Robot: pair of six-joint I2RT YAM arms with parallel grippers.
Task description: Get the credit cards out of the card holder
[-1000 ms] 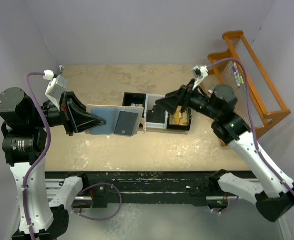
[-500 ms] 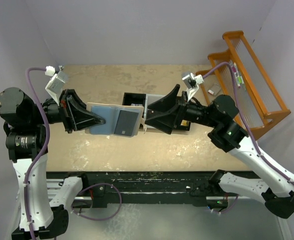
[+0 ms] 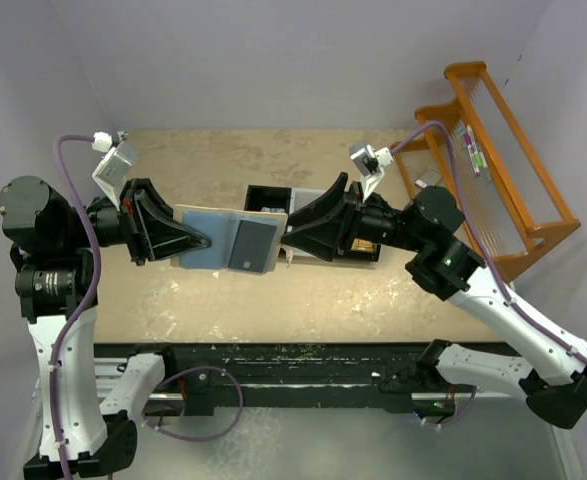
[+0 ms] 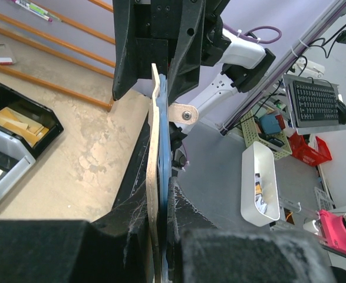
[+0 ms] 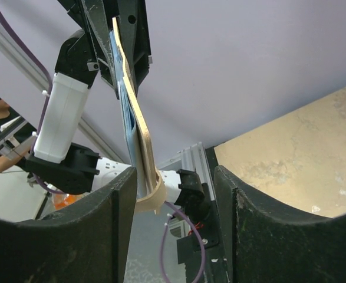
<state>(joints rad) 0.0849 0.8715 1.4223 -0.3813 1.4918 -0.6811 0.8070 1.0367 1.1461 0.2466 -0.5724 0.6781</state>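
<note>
The card holder (image 3: 211,238) hangs open above the table, pale blue-grey inside with a tan rim. My left gripper (image 3: 201,242) is shut on its left half. A dark grey credit card (image 3: 253,243) sits in its right pocket. My right gripper (image 3: 289,243) is at the holder's right edge, open. In the right wrist view the card holder (image 5: 136,112) stands edge-on between the fingers, close to the left finger (image 5: 111,212), its tan flap curling at the bottom. In the left wrist view the card holder (image 4: 155,147) is pinched edge-on in my left gripper (image 4: 161,203).
A black three-compartment tray (image 3: 265,196) lies behind the right gripper, with tan pieces in its right bin (image 3: 361,240). An orange wooden rack (image 3: 503,150) stands at the table's right edge. White walls close in the back and sides.
The right arm has swung left from over the tray to the holder's right edge, and its jaws have narrowed somewhat. The left arm and the holder stayed put.
</note>
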